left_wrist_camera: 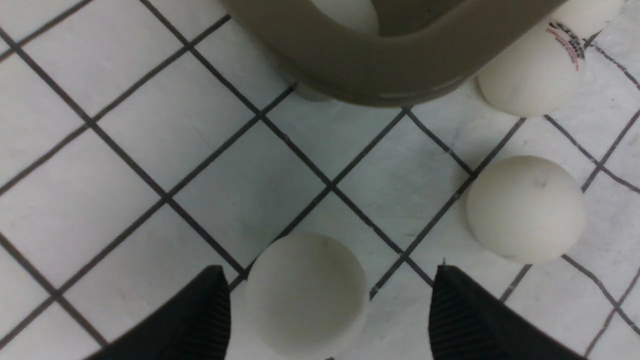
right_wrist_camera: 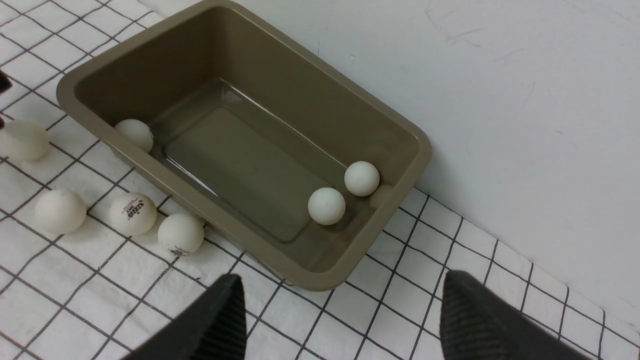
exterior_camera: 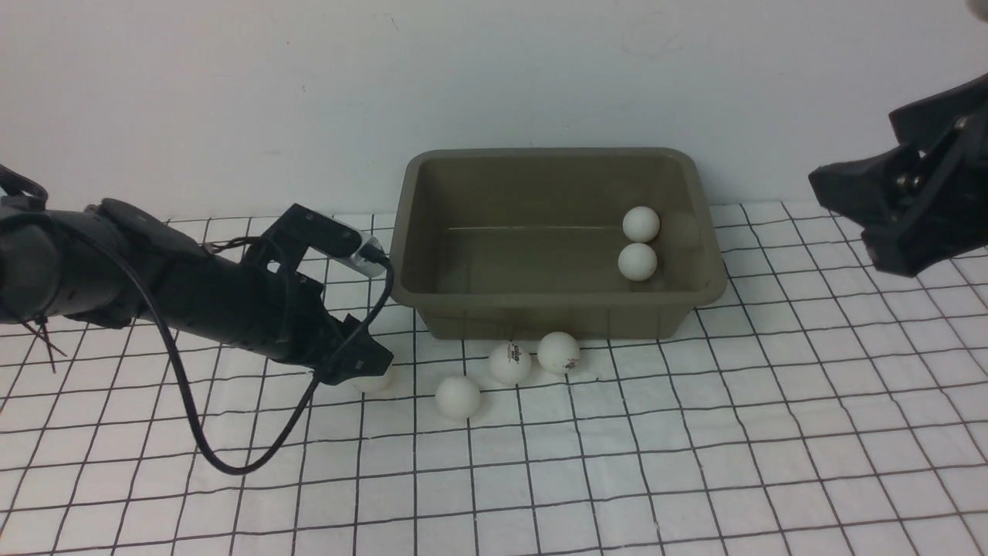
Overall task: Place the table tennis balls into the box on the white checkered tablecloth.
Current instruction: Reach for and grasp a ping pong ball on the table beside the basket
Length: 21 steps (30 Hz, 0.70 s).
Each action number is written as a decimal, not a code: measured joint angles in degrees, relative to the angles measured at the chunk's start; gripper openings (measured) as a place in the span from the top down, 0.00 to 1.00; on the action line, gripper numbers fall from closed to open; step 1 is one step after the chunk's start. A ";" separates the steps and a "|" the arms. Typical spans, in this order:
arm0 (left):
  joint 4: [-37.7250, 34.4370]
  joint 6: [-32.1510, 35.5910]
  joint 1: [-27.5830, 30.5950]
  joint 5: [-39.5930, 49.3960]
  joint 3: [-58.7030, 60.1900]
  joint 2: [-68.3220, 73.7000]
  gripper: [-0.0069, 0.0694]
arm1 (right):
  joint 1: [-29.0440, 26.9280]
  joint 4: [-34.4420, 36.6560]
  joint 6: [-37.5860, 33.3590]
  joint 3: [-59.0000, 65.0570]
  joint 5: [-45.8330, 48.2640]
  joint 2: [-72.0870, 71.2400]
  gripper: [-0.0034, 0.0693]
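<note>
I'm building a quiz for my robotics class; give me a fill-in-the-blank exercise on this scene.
The box holds ___ table tennis balls.
___ more lie outside it on the white checkered tablecloth.
The left gripper straddles one ball, jaws ___.
The right gripper holds ___.
Missing words: three, four, open, nothing.

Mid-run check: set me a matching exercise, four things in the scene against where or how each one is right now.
Things
1. left gripper
2. right gripper
3. box
4. frontmost ball

States
A. three balls inside
B. open, raised beside the box, nothing between its fingers
C. loose on the cloth, clear of the box
D. open, low at the cloth, a ball between its fingers

Pairs: 1-D, 2-B, 3-A, 4-C
</note>
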 joint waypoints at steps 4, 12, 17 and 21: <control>-0.07 0.12 -1.10 -3.60 0.00 0.86 0.28 | 0.00 0.00 0.61 0.00 -0.04 0.00 0.30; -1.10 0.66 -1.23 -6.70 -0.18 3.61 0.28 | 0.00 -0.16 1.25 0.00 -1.47 0.00 0.30; -1.73 0.71 -1.23 -6.76 -0.18 5.25 0.29 | 0.00 -0.16 1.90 0.00 -1.90 0.00 0.30; -1.86 0.82 -1.23 -7.15 -0.18 5.30 0.45 | 0.00 -0.16 2.08 0.00 -1.90 0.00 0.30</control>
